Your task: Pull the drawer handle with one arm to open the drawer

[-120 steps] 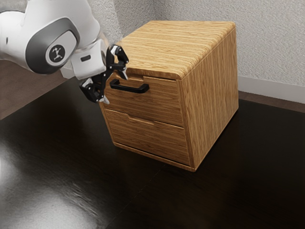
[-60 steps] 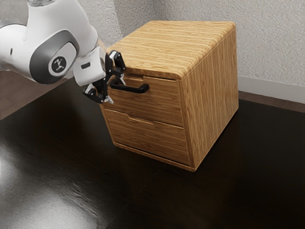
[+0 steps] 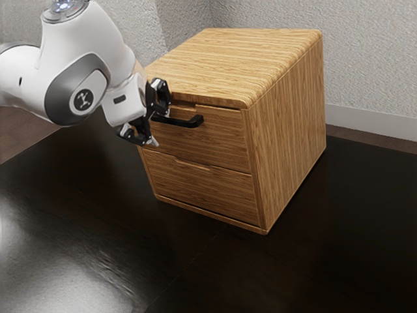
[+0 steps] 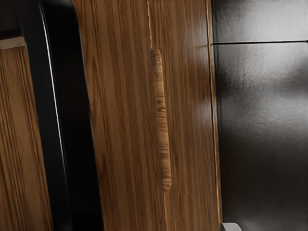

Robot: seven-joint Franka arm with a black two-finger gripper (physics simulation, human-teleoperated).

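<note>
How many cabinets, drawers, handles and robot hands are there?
Wooden cabinet: 1
Drawers: 2, the top drawer and the bottom drawer
Black handle: 1
Robot hand: 1
Total: 5

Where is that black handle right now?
In the exterior view, the handle sits on the top drawer of the wooden cabinet; the gripper is at the handle's end on that view's left.

White rounded arm (image 3: 71, 45), grey joint cap (image 3: 79, 98) with dark emblem, black gripper (image 3: 160, 127)
</note>
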